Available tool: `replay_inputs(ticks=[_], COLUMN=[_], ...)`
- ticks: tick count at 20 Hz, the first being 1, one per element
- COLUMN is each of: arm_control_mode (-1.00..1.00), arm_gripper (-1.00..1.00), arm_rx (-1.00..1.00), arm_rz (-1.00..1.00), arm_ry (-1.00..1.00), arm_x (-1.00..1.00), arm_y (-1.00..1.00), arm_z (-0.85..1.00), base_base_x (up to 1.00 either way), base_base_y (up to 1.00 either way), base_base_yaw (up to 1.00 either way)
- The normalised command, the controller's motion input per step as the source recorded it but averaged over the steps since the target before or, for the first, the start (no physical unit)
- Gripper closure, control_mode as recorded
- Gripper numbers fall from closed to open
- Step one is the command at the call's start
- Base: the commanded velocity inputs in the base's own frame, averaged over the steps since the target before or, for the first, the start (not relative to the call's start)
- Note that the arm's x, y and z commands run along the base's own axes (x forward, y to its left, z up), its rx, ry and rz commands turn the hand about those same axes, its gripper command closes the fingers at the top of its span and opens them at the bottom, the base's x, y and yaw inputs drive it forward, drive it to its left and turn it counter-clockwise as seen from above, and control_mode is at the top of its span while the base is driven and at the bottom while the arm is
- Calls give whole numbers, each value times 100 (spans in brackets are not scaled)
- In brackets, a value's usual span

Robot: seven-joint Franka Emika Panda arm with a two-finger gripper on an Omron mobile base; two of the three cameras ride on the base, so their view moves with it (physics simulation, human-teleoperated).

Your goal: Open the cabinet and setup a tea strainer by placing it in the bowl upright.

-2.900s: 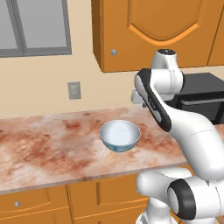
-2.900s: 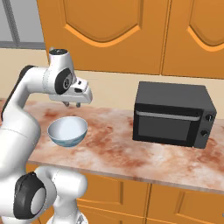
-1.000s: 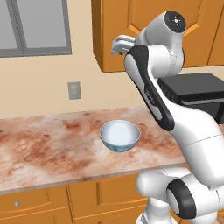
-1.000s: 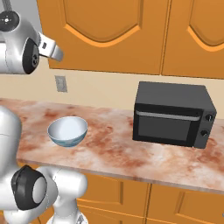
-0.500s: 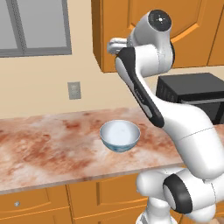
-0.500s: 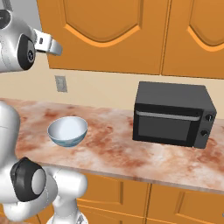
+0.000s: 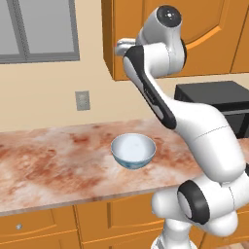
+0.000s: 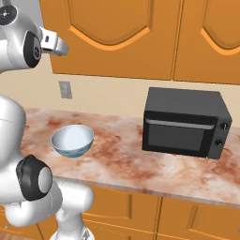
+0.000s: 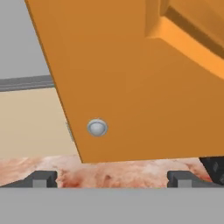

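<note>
Arm raised high, my gripper (image 9: 112, 178) w/ fingers spread wide, empty, facing cabinet (image 9: 144, 78) door; knob (image 9: 97, 127) at 12 o'clock betw fingertips. Bowl (image 7: 133, 151) on counter (image 7: 53, 165) below. Since 0.5 s ago, hand swung nearer door's lower corner. Strainer unseen.

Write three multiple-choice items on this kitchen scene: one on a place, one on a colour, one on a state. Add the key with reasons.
1. Where does the bowl stand?
A. on the counter
B. on the microwave
C. inside the cabinet

2. What colour is the microwave?
A. white
B. black
C. orange

3. How is the cabinet door?
A. wide open
B. removed
C. shut

Key:
1 A: the bowl rests on the marbled counter, left of the microwave.
2 B: its body and door are black.
3 C: the door lies flush, its knob untouched ahead of the open pincer.
</note>
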Motion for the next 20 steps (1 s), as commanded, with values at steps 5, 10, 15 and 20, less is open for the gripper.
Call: replay_inputs(ticks=[5, 10, 15, 20], arm_control_mode=[-100, -100, -100, -100], arm_gripper=[-100, -100, -100, -100], arm_rx=[0, 0, 0, 0], arm_rz=[1, 0, 0, 0], arm_ry=[-2, 0, 0, 0], arm_x=[31, 23, 10, 14], arm_y=[18, 2, 0, 0], arm_z=[0, 0, -1, -5], base_base_x=[0, 0, 0, 0], base_base_y=[0, 0, 0, 0], base_base_yaw=[0, 0, 0, 0])
